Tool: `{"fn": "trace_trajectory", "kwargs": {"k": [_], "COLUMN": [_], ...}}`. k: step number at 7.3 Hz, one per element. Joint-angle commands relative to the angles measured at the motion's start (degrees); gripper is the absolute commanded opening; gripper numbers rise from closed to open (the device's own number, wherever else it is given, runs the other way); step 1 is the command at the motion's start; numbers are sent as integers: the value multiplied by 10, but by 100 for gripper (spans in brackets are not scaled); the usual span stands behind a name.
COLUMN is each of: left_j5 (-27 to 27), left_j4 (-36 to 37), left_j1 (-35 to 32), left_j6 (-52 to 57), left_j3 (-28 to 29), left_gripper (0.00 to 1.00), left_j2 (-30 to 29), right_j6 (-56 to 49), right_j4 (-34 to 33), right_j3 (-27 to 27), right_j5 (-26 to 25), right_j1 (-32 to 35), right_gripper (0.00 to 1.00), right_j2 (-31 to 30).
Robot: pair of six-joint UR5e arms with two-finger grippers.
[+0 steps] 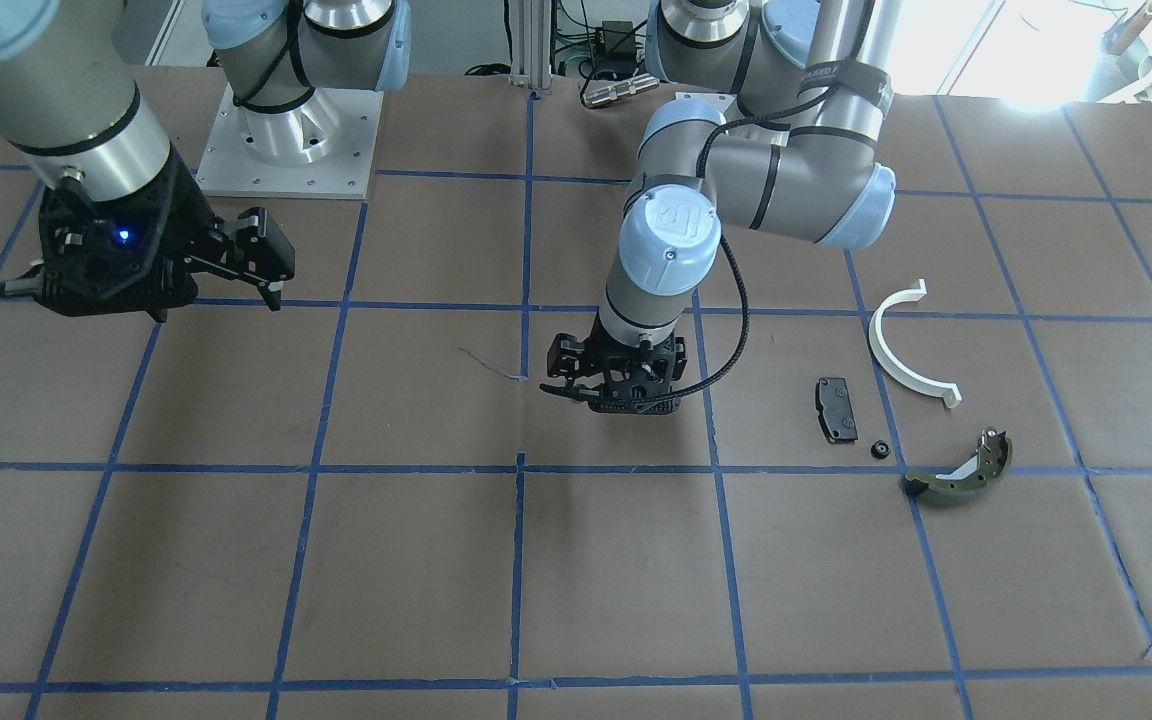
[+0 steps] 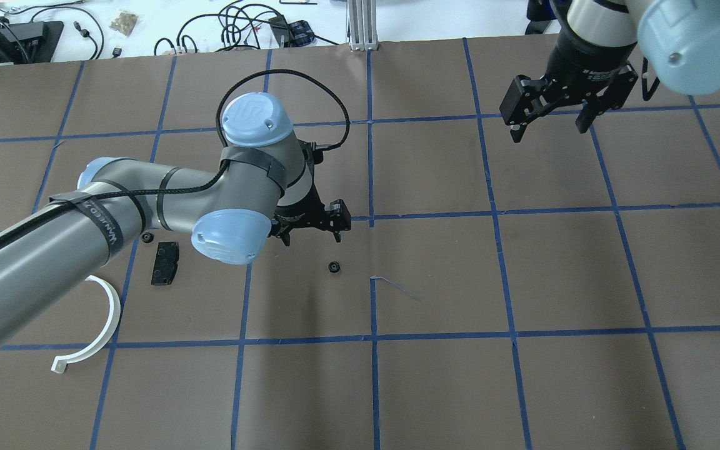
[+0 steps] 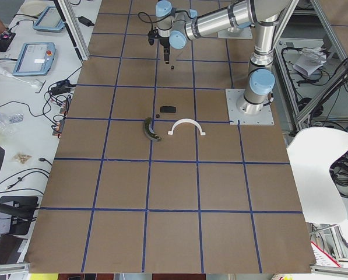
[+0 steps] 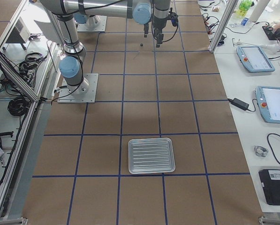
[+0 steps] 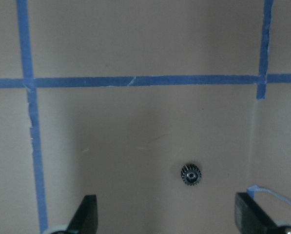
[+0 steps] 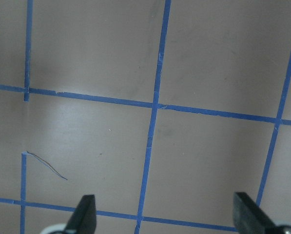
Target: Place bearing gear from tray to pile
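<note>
A small black toothed bearing gear point(image 2: 334, 267) lies on the brown paper near the table's middle; in the left wrist view it point(image 5: 191, 174) lies on the paper ahead of my fingers, nearer the right one. My left gripper point(image 2: 311, 232) is open and empty, just beside and above it. The pile is on my left: a white half-ring point(image 1: 911, 345), a black pad point(image 1: 836, 408), an olive brake shoe point(image 1: 961, 475) and a second small gear point(image 1: 878, 449). My right gripper point(image 2: 549, 128) is open and empty, raised over the far right squares.
A ribbed metal tray point(image 4: 151, 155) lies at the table's right end, far from both grippers. Blue tape lines grid the paper. A thin loose thread point(image 2: 397, 286) lies right of the gear. Cables and gear line the far table edge.
</note>
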Motion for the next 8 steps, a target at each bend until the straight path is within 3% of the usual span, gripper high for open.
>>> {"fn": "trace_trajectory", "kwargs": {"k": [1, 3, 8], "left_j5": [2, 4, 11], "left_j4": [36, 38, 75], "left_j1": [-39, -39, -38], "left_j6": [-16, -14, -12], "left_j3": [-5, -7, -39], "left_gripper": [100, 97, 97], "left_j2": [-38, -39, -45], "right_j6": [-18, 85, 128], "right_j4": [41, 90, 46], "right_j3": [0, -1, 11], "right_j5": [2, -10, -11], "right_j1": [1, 0, 2], "right_gripper": [100, 100, 100], "right_j2": [-24, -50, -46]}}
